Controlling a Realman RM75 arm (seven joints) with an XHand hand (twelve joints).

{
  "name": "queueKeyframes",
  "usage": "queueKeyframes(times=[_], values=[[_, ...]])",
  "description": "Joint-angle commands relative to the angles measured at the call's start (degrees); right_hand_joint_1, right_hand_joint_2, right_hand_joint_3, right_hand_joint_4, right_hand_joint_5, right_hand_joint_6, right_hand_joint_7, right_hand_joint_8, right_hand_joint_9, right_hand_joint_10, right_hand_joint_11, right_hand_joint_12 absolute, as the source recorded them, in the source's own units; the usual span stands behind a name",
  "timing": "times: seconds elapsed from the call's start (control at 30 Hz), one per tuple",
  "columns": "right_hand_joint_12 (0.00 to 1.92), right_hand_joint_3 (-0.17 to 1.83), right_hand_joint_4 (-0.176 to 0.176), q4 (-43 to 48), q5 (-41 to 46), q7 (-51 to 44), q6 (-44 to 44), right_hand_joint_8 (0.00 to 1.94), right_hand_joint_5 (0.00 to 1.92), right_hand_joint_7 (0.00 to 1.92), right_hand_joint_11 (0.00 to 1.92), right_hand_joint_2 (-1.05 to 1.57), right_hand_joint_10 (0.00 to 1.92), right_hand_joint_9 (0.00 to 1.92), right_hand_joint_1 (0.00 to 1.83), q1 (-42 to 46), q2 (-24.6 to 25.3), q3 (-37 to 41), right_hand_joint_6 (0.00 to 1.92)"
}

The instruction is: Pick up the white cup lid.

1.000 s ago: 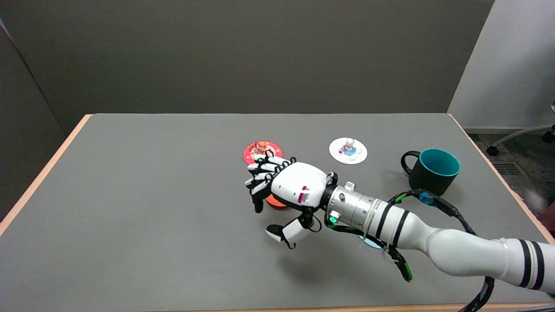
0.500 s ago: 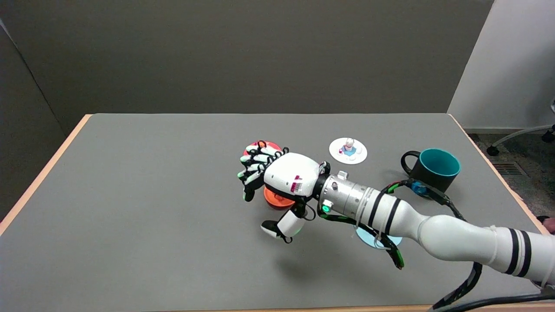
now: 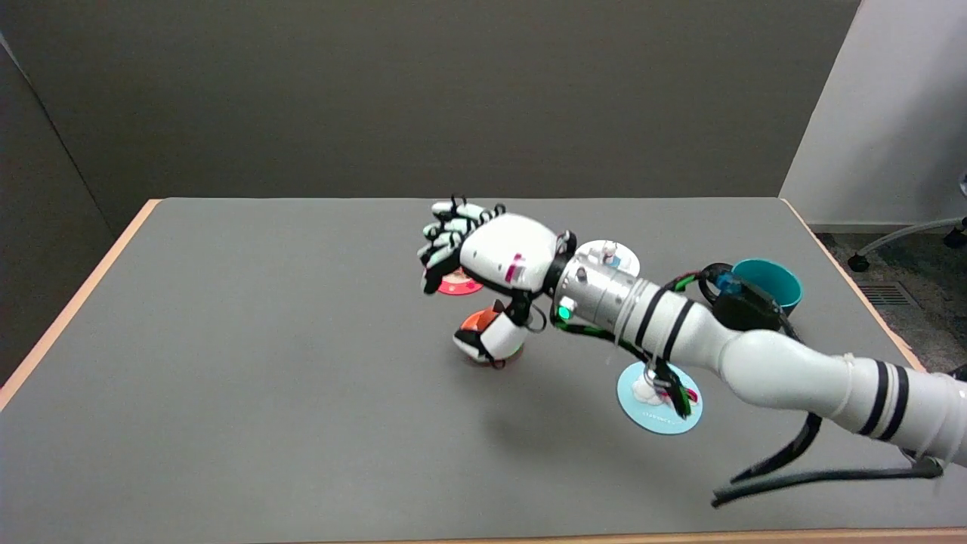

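Observation:
The white cup lid (image 3: 624,257), a flat white disc with a small figure on top, lies at the back right of the table, and my wrist hides its near-left part. My right hand (image 3: 491,261) hovers above the table to the lid's left, holding nothing. Its fingers (image 3: 446,242) are loosely bent and point left, over a red lid (image 3: 458,285). The thumb (image 3: 487,344) hangs low in front of an orange lid (image 3: 474,321).
A light blue lid (image 3: 656,408) lies under my forearm, nearer the front. A black mug with a teal inside (image 3: 763,281) stands at the right, partly behind my arm's cables. The table's wooden edge (image 3: 75,302) runs along the left.
My right hand has risen and moved toward the back of the table, past the orange lid and over the red one. The forearm now covers part of the white lid and the mug.

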State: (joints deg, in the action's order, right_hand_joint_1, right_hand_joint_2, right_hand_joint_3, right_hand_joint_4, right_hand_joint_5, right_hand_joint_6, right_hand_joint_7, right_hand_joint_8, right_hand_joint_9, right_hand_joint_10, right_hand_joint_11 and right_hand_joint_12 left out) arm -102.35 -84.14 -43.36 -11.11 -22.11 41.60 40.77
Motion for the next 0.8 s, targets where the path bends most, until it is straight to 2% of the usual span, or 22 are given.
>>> queueKeyframes(times=[0.03, 0.13, 0.3, 0.5, 0.77, 0.8], values=[[0.19, 1.05, 0.020, 9.50, 1.53, 4.82, -1.46, 0.17, 0.78, 0.57, 0.18, 0.41, 0.16, 0.41, 0.85, -10.02, 1.06, 0.25, 0.35], [0.20, 1.05, 0.030, 11.84, 1.80, 6.21, -2.83, 0.17, 0.78, 0.60, 0.27, 0.43, 0.17, 0.49, 0.84, -11.43, 1.29, 0.09, 0.32], [0.21, 1.04, 0.052, 15.33, 1.80, 7.21, -3.43, 0.17, 0.78, 0.64, 0.30, 0.43, 0.17, 0.53, 0.83, -15.08, 2.00, -0.11, 0.32], [0.22, 1.03, 0.074, 22.16, 1.68, 12.71, -2.95, 0.18, 0.77, 0.67, 0.36, 0.43, 0.18, 0.59, 0.79, -19.99, 3.12, -0.53, 0.30], [0.22, 1.02, 0.067, 27.95, 1.32, 13.00, -1.59, 0.18, 0.74, 0.70, 0.36, 0.44, 0.18, 0.63, 0.78, -23.85, 3.49, -0.99, 0.26], [0.22, 1.02, 0.067, 27.08, -4.93, 12.34, -2.11, 0.18, 0.74, 0.71, 0.36, 0.44, 0.19, 0.65, 0.78, -25.87, 3.15, 1.44, 0.26]])
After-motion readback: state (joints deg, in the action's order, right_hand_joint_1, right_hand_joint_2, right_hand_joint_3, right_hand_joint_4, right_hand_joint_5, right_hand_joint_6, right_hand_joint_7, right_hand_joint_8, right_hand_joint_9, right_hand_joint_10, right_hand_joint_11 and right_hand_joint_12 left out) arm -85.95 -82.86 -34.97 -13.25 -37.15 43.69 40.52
